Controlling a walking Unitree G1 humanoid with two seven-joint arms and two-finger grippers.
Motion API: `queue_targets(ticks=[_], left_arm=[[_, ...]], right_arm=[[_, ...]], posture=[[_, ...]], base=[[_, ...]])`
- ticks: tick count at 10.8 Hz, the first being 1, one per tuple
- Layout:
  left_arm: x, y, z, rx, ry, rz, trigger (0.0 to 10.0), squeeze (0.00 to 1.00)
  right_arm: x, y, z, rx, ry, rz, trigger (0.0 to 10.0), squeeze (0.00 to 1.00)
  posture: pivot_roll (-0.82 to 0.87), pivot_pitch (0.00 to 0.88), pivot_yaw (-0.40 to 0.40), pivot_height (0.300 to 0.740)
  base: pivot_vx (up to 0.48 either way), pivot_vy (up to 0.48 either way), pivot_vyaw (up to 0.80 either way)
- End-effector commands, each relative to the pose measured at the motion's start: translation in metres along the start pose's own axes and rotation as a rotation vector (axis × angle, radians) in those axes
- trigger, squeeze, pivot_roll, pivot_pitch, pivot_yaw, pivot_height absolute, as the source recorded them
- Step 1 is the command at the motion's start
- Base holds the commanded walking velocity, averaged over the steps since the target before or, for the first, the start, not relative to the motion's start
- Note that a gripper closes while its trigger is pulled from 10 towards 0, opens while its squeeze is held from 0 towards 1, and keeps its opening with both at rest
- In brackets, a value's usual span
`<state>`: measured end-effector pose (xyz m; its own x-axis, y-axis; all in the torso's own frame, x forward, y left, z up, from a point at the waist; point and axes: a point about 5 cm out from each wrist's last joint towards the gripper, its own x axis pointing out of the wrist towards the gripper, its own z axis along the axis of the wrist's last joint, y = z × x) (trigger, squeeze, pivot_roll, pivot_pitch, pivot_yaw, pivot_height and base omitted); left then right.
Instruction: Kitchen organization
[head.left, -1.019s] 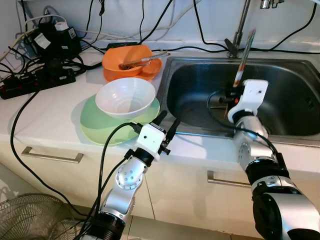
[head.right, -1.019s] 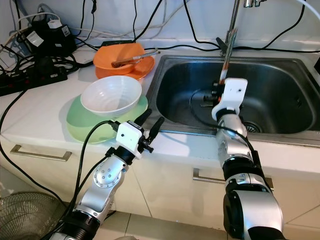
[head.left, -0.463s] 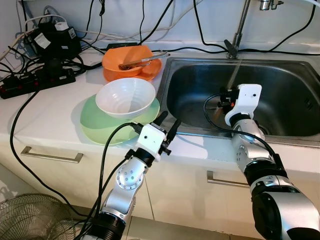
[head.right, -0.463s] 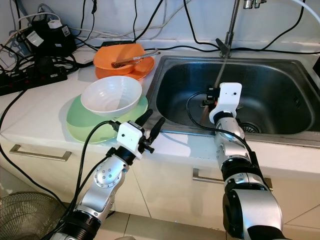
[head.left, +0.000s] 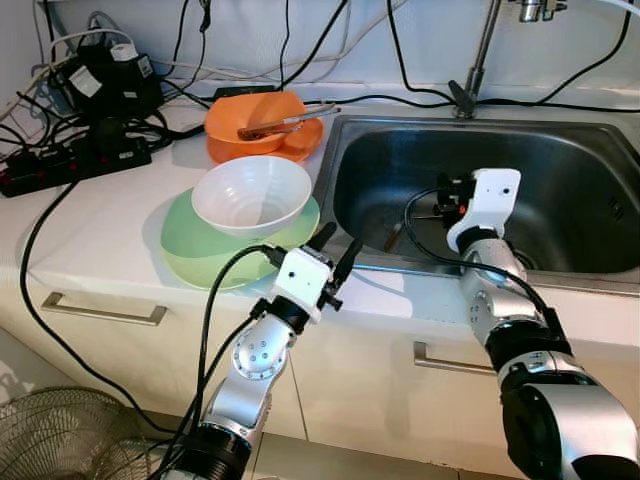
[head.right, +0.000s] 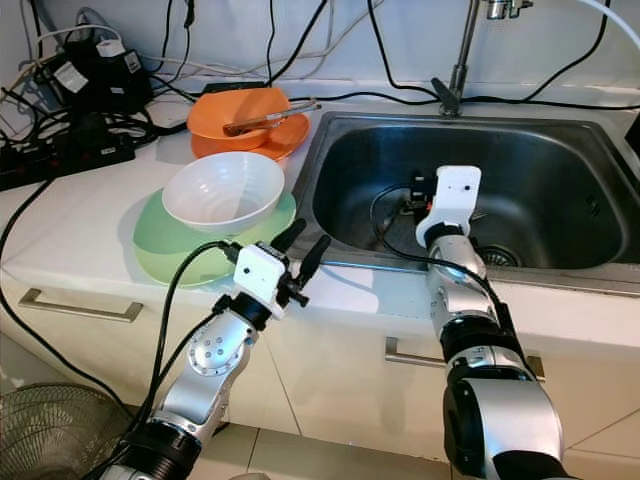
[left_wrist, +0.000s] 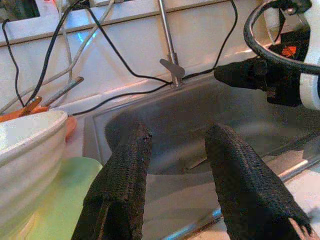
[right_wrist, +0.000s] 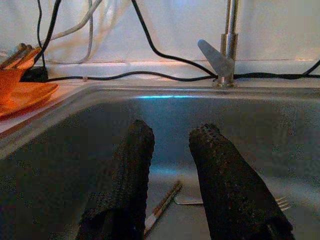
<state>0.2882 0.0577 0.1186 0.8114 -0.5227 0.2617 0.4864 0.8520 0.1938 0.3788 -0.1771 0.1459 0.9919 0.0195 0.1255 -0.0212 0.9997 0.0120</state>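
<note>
Right tool (right_wrist: 170, 175) hangs parted and empty over the sink (head.left: 560, 150); chopstick (right_wrist: 162, 205) and fork (right_wrist: 277, 202) lie there. Left tool (left_wrist: 175, 185), parted, idles at the tabletop (head.left: 110, 220). Bowls (head.left: 250, 192) remain unsorted.

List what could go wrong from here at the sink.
1. The right gripper hangs open over the sink, well above the chopsticks and fork; lowering further could jam its fingers on the steel bottom.
2. The left gripper sits at the counter edge beside the white bowl stacked on the green plate; a swing could knock the stack.
</note>
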Motion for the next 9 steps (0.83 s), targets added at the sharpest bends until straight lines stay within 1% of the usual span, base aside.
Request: queue_targets(ticks=[1,3,5,8,9], left_arm=[[0.003,0.001,-0.001,0.002,0.009,-0.005,10.0,0.00],[0.007,-0.001,-0.001,-0.003,0.007,-0.003,10.0,0.00],[0.009,-0.002,-0.002,-0.010,0.007,0.004,10.0,0.00],[0.016,0.004,-0.005,-0.010,0.016,0.017,10.0,0.00],[0.018,0.007,-0.005,-0.005,0.017,0.023,10.0,0.00]], right_arm=[[0.005,0.008,0.016,-0.017,-0.077,0.023,10.0,0.00],[0.002,0.010,0.022,-0.020,-0.127,0.034,10.0,0.00],[-0.003,0.010,0.023,-0.032,-0.151,0.037,10.0,0.00],[-0.014,0.012,0.032,-0.062,-0.213,0.030,10.0,0.00],[-0.019,0.011,0.031,-0.047,-0.221,0.015,10.0,0.00]], posture=[[0.07,0.000,0.056,0.740],[0.05,0.000,0.045,0.740],[0.04,0.000,0.032,0.740],[-0.01,0.000,0.038,0.740],[-0.01,0.000,0.041,0.740]], base=[[0.000,0.000,0.00],[0.000,0.000,0.00],[0.000,0.000,0.00],[0.000,0.000,0.00],[0.000,0.000,0.00]])
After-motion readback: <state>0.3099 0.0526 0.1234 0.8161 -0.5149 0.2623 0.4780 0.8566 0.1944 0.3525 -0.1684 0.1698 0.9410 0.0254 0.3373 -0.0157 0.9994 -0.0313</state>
